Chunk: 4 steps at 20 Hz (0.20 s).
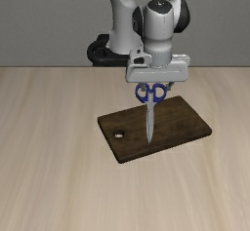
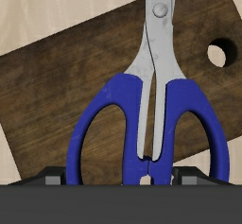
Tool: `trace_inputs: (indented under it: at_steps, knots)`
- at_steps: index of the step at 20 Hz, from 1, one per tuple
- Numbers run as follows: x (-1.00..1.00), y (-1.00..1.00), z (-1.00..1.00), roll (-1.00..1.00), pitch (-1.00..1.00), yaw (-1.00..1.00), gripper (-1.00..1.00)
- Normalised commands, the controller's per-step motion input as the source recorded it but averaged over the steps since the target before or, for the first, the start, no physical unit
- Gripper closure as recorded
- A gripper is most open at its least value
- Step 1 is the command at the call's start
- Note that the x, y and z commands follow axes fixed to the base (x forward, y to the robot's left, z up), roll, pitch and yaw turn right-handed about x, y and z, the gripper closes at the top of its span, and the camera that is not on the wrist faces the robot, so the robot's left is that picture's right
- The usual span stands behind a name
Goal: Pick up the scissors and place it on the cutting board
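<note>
Gripping the scissors (image 1: 150, 116), the jaws hang over the cutting board (image 1: 186, 126) on a pale wooden table (image 1: 49, 167), grey wall (image 1: 49, 20) behind.

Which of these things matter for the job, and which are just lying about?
Part of the job:
scissors, gripped by the end effector
cutting board, under the scissors

Just there:
wooden table
</note>
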Motion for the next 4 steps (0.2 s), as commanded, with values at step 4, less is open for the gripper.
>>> trace_inputs:
  at_steps: [4]
  knots:
    - [0.0,0.0,0.0,0.0,0.0,0.0,-1.0]
